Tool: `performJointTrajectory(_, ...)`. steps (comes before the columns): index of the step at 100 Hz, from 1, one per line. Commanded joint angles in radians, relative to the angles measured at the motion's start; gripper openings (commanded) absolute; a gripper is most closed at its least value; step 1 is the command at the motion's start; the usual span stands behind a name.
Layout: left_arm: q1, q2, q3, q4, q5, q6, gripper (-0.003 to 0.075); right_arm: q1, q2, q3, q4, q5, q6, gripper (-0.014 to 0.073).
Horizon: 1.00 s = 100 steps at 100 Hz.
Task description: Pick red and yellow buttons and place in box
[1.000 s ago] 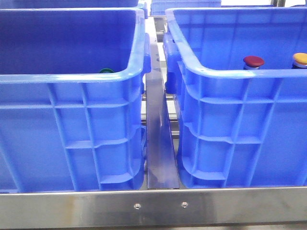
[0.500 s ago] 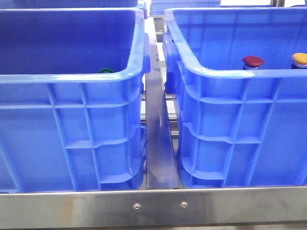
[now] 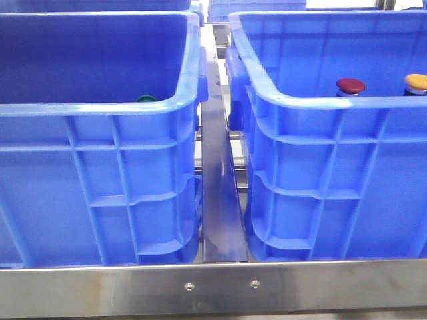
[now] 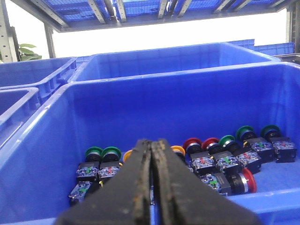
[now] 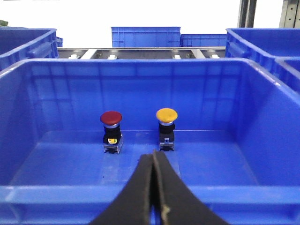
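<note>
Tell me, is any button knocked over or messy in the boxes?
Mostly tidy. In the right box, the red button and yellow button stand upright, side by side. In the left box, one red-capped button lies on its side, away from the row behind it.

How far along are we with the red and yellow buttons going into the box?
It looks done: the red button and the yellow button stand upright side by side, apart, in the right-hand box. Nothing is in hand: the left pincer is shut and empty above the bin of mixed buttons, and the right pincer is shut and empty. Nothing appears left to place.
</note>
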Motion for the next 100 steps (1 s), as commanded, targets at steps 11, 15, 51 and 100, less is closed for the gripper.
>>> performJointTrajectory(11,0.000,-0.032,0.020,-0.003,-0.079,-0.011,-0.0020,0.002,-0.019,0.030,-0.005,-0.164,0.020,-0.0069)
performJointTrajectory(15,0.000,-0.032,0.020,-0.003,-0.079,-0.011,-0.0020,0.002,-0.019,0.042,-0.004,-0.182,0.020,-0.0069)
performJointTrajectory(51,0.000,-0.032,0.020,-0.003,-0.079,-0.011,-0.0020,0.002,-0.019,0.048,-0.004,-0.176,0.021,-0.0069)
performJointTrajectory(100,0.000,-0.032,0.020,-0.003,-0.079,-0.011,-0.0020,0.002,-0.019,0.048,-0.004,-0.176,0.021,-0.0069)
